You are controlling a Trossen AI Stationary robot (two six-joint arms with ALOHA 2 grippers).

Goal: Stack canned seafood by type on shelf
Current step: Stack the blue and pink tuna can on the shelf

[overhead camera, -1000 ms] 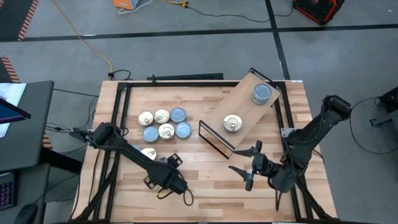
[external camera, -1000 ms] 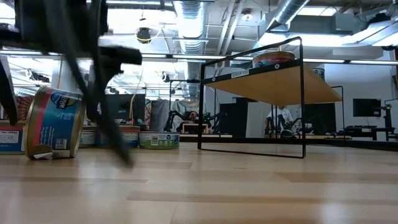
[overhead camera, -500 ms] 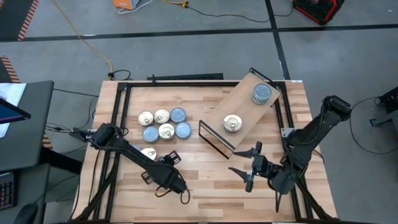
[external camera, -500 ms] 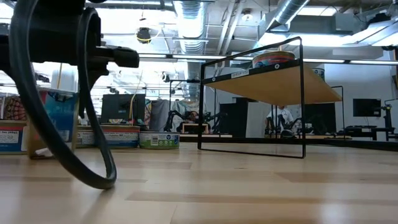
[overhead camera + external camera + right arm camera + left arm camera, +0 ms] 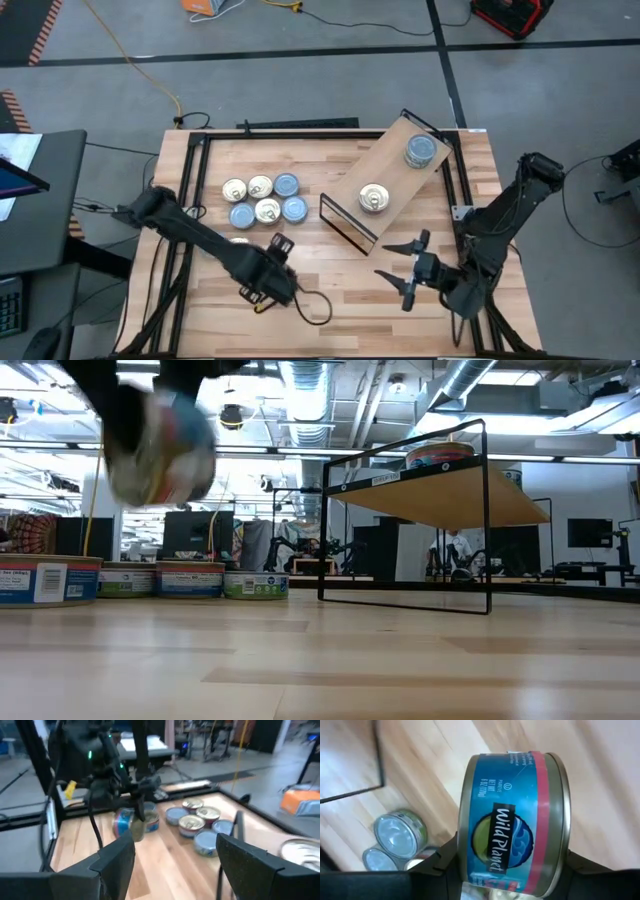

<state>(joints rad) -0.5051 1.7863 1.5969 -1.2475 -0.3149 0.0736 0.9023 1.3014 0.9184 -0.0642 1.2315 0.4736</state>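
My left gripper point(image 5: 262, 280) hangs over the table's near middle, shut on a tin point(image 5: 512, 822) with a blue label and a pink band, which also shows high up in the low view point(image 5: 160, 445). Several more gold-lidded and blue-lidded tins point(image 5: 262, 200) stand on their bases on the table to the left. The shelf point(image 5: 395, 180) stands at the far right and carries a blue-lidded tin point(image 5: 422, 151) and a gold-lidded tin point(image 5: 374, 198). At the near right my right gripper point(image 5: 405, 270) stays open with nothing between its fingers. My left gripper pinches the tin between its two fingers point(image 5: 440, 867), one on each flat end point(image 5: 466, 845). They come at it steeply from above. The tin is turned on its edge, its labelled wall toward the wrist camera, and hangs well clear of the table.
A black metal frame point(image 5: 190, 200) runs round the tabletop. The shelf's thin black legs point(image 5: 345, 225) stand between the loose tins and the right arm. Bare wood lies along the near edge point(image 5: 340, 320).
My left gripper has risen with the blue-labelled tin and rolled a little. The tin stood tilted on its edge on the table a second ago and is now lifted clear, high above it.
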